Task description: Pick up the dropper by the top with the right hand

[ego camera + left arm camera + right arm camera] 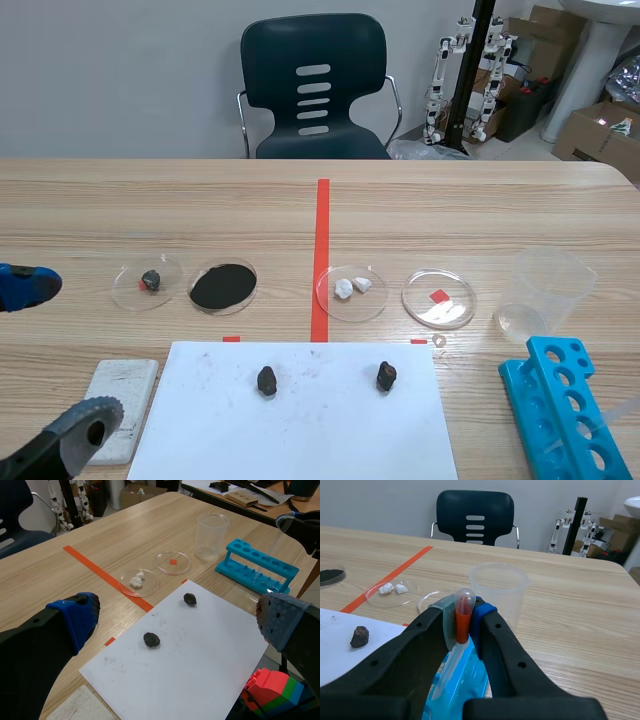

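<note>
Dropper [465, 605]: you're seeing it upright betw. the right gripper's pads, bulb end poking just above them, stem hanging down toward the blue rack [527, 395].
Right gripper [462, 617]: it's clamping the dropper near its top, fingers closed tight on it.
Rack: sitting lower right of the scene frame, w/ a clear beaker [548, 285] just behind it.
Left gripper [177, 622]: hovering lower left of the scene frame, fingers spread wide apart, gripping nothing, left of the white sheet [200, 660].
</note>
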### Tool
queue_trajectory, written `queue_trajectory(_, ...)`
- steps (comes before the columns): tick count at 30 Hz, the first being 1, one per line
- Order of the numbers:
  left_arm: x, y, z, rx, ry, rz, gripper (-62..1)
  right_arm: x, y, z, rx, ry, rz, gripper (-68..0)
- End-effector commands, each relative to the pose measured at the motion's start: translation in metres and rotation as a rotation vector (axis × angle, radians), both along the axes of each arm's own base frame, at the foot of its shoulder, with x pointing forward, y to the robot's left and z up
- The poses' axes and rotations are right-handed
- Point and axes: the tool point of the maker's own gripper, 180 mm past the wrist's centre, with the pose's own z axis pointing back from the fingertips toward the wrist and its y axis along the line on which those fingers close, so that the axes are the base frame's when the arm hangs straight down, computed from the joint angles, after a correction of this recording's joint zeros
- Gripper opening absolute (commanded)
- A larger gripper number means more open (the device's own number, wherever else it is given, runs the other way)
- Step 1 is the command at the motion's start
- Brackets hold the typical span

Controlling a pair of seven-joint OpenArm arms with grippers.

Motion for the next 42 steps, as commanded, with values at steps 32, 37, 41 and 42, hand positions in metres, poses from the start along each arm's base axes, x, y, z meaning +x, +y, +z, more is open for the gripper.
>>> queue_trajectory(32, 0.001, -0.001, 0.006, -0.02, -0.016, 0.005, 1.4, 0.002, 0.04, 0.081, -0.183, -0.123, 0.222, -66.4)
queue_trajectory(37, 0.001, -0.001, 0.006, -0.02, -0.016, 0.005, 1.4, -0.004, 0.052, 0.101, -0.187, -0.155, 0.257, -66.4)
queue_trajectory(41, 0.001, -0.001, 0.006, -0.02, -0.016, 0.005, 1.4, -0.009, 0.064, 0.109, -0.148, -0.154, 0.313, -66.4)
queue_trajectory(42, 0.001, -0.001, 0.006, -0.02, -0.016, 0.005, 1.4, -0.01, 0.067, 0.109, -0.141, -0.151, 0.328, -66.4)
